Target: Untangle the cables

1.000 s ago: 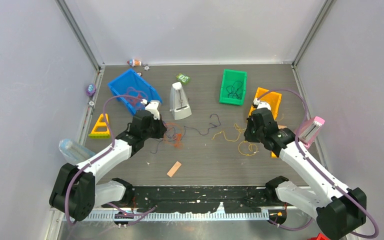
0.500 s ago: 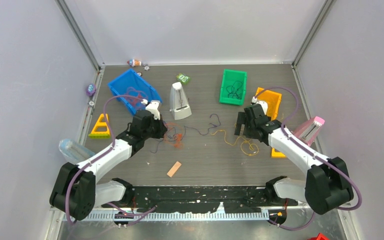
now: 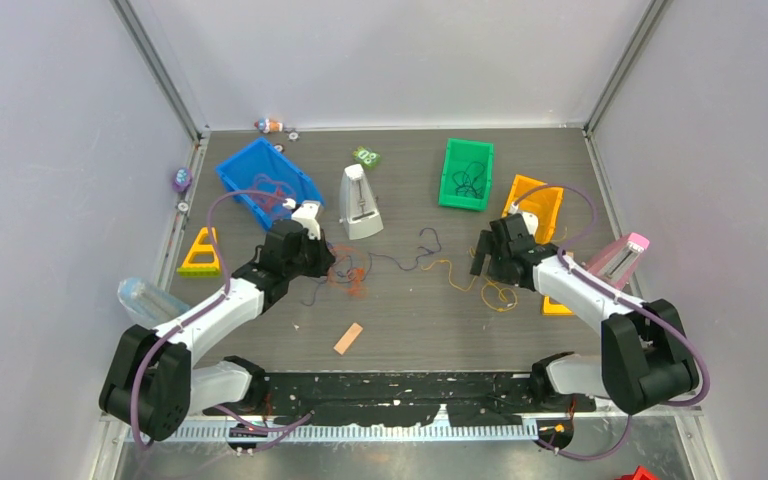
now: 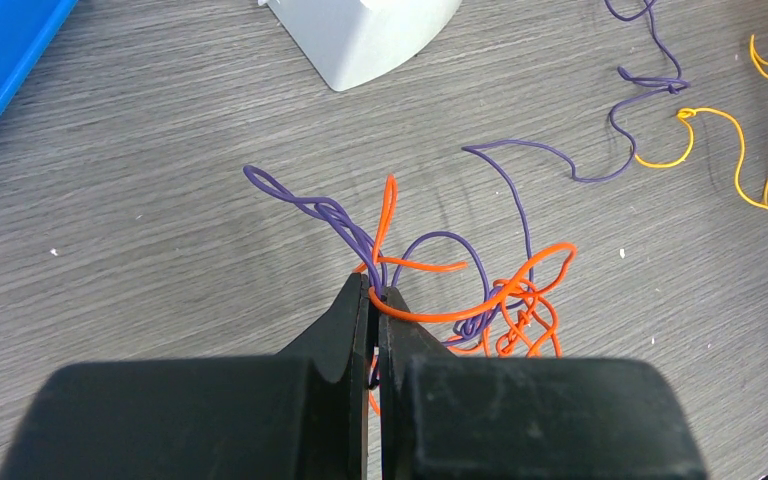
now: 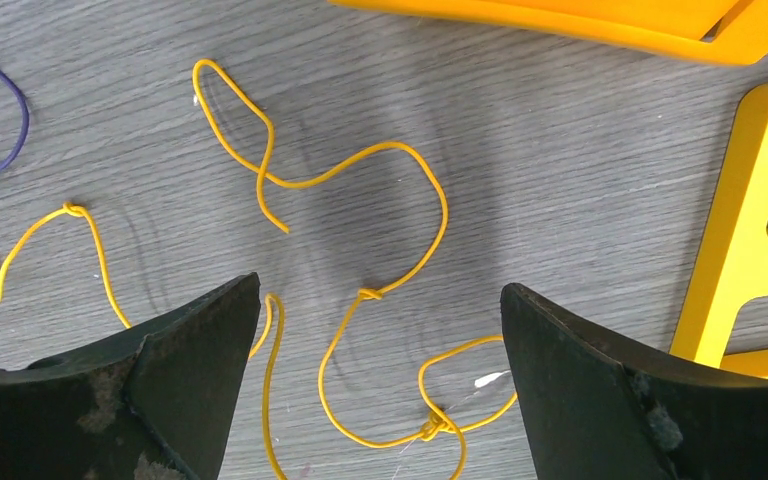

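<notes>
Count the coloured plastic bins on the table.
3. A blue bin sits at the rear left, a green bin at the rear centre-right, and an orange bin just right of it, partly behind the right arm. No others show.

Fingers (image 4: 345, 335) tight on tangled orange, purple cables (image 4: 515, 305)

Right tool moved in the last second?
Yes. The right tool moved down toward the table and opened.

Grey bench (image 3: 400, 310): blue bin (image 3: 233, 180) upper left, green bin (image 3: 447, 178) upper right, white metronome (image 3: 358, 203) between them, tan block (image 3: 348, 338) lower centre, yellow triangle (image 3: 202, 254) left.
</notes>
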